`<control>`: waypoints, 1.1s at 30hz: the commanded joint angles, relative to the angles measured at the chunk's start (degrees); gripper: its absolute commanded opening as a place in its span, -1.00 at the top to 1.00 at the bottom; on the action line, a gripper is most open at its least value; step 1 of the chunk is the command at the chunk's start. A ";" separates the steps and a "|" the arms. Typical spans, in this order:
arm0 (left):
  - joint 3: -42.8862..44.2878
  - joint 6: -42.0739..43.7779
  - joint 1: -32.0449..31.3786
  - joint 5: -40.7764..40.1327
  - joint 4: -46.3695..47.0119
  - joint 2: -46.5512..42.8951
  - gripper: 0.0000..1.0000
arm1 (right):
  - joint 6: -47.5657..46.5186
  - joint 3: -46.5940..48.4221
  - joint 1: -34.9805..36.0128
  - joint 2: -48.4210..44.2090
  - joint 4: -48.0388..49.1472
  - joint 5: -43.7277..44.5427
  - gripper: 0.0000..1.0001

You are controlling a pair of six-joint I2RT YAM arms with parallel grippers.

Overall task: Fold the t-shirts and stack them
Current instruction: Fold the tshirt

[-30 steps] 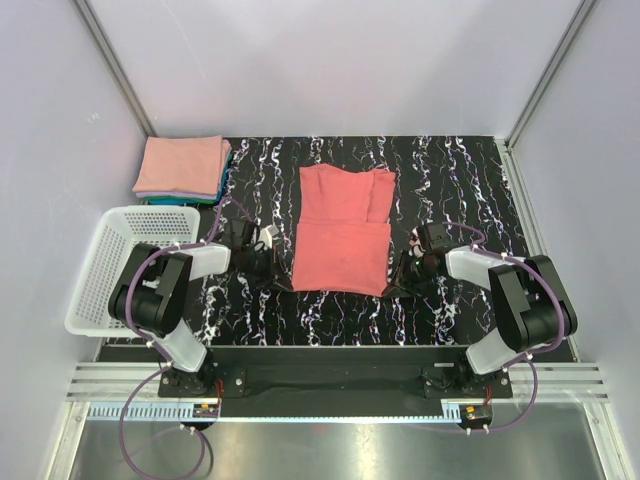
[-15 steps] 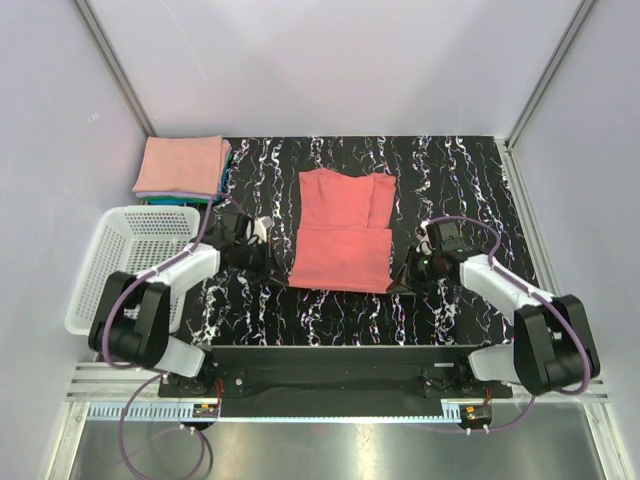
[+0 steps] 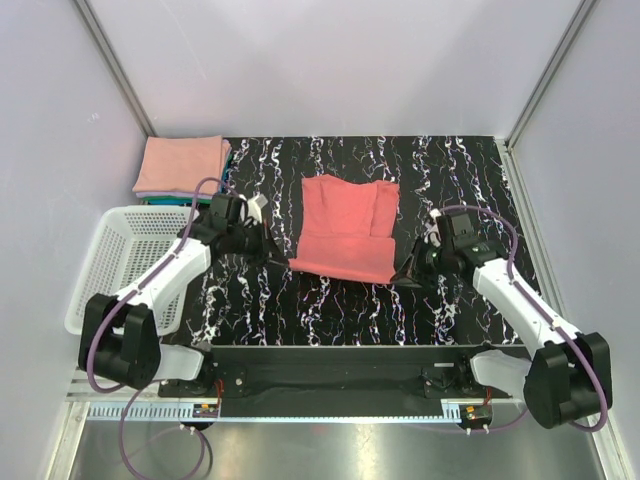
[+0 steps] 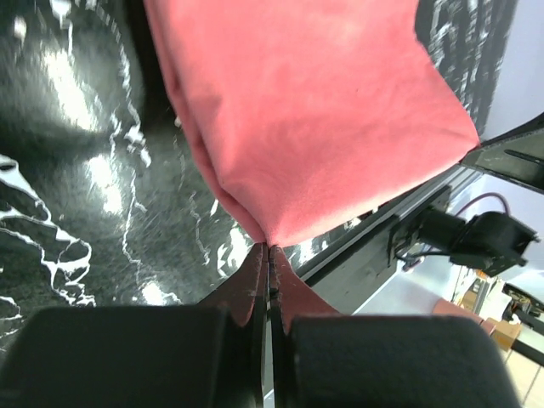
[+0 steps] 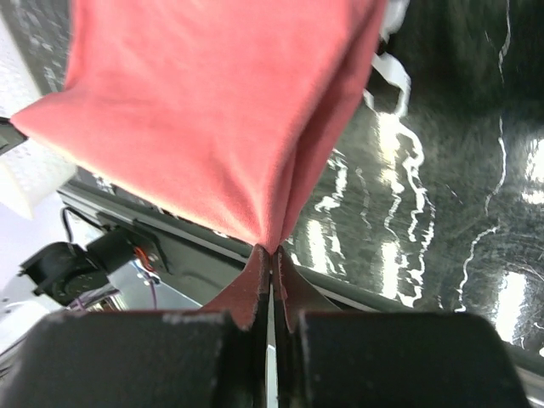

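Coral-red cloth was pinched in both my hands: my left hand (image 4: 269,255) had its fingers pressed together on the near left corner of the t-shirt (image 3: 345,225), and my right hand (image 5: 272,255) was pressed together the same way on the near right corner. Between them the near hem hung lifted a little off the desk (image 3: 460,180), while the far part, with the neckline, lay flat near the middle of the desk.

The shirt was already narrowed to a long panel with its sides turned in, so I judged this fold about half done. The near end was yet to be carried over to the far end, and the packet then set on the pile (image 3: 182,167). That pile, salmon pink on top with teal showing at its edge, sat in the far left corner, well apart from the shirt, so some shirts looked finished.

On the near side of it, a white mesh basket (image 3: 110,262) stood at the left edge beside my left arm. I judged its rim the one thing to steer round when stacking
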 commanded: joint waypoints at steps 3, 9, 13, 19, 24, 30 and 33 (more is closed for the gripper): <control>8.33 -0.32 0.08 -1.92 -0.77 -0.10 1.00 | -1.56 10.21 0.33 1.93 -4.19 3.34 1.00; 20.19 0.91 0.16 -3.31 -2.44 6.75 1.00 | -4.72 20.77 0.25 9.22 -6.65 7.29 1.00; 26.17 0.39 0.60 -4.03 -0.17 12.47 1.00 | -7.45 30.25 -0.80 18.09 -6.13 8.35 1.00; 39.00 -2.34 0.95 -3.76 3.97 24.59 1.00 | -10.61 43.27 -5.11 29.88 -7.18 7.39 1.00; 47.62 -4.27 1.57 -3.50 7.65 32.95 1.00 | -11.85 52.32 -7.83 37.96 -8.16 5.99 1.00; 53.43 -6.12 2.10 -2.36 13.89 39.90 1.00 | -11.85 58.91 -10.12 44.03 -7.54 3.96 1.00; 52.11 -7.61 2.19 -2.70 19.52 40.17 1.00 | -11.41 61.38 -10.48 45.96 -5.70 1.94 1.00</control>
